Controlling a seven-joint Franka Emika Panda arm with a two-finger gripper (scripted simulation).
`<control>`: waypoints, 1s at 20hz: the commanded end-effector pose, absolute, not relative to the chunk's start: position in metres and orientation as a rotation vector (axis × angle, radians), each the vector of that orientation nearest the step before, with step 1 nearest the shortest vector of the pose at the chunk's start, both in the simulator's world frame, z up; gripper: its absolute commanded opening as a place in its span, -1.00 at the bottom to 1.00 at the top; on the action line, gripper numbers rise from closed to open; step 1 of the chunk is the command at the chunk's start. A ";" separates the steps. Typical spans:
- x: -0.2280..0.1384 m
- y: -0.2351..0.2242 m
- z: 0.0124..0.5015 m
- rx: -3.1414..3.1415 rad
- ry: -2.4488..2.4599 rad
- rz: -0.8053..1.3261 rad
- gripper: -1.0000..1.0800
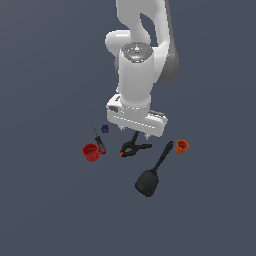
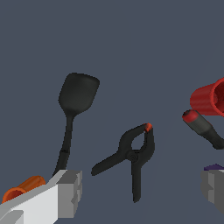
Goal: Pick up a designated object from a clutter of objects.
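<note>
The gripper (image 1: 135, 131) hangs with fingers (image 2: 70, 192) spread wide above the black spring clamp (image 1: 134, 147). The clamp lies on the bench (image 1: 50, 200) between the spatula (image 1: 152, 172) and the screwdriver (image 1: 100, 142).

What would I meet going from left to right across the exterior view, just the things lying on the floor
red cup → black-and-red screwdriver → tiny purple piece → black clamp → black spatula → orange cup
</note>
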State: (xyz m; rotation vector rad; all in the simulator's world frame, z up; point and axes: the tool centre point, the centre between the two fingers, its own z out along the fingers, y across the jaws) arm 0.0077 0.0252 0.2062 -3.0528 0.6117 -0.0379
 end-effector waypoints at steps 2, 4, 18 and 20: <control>0.003 0.026 0.182 -3.025 0.747 -0.030 0.92; -0.001 0.026 0.169 -3.008 0.823 -0.026 0.92; -0.032 0.027 0.090 -2.860 1.284 -0.004 0.92; -0.035 0.027 0.084 -2.844 1.324 -0.003 0.92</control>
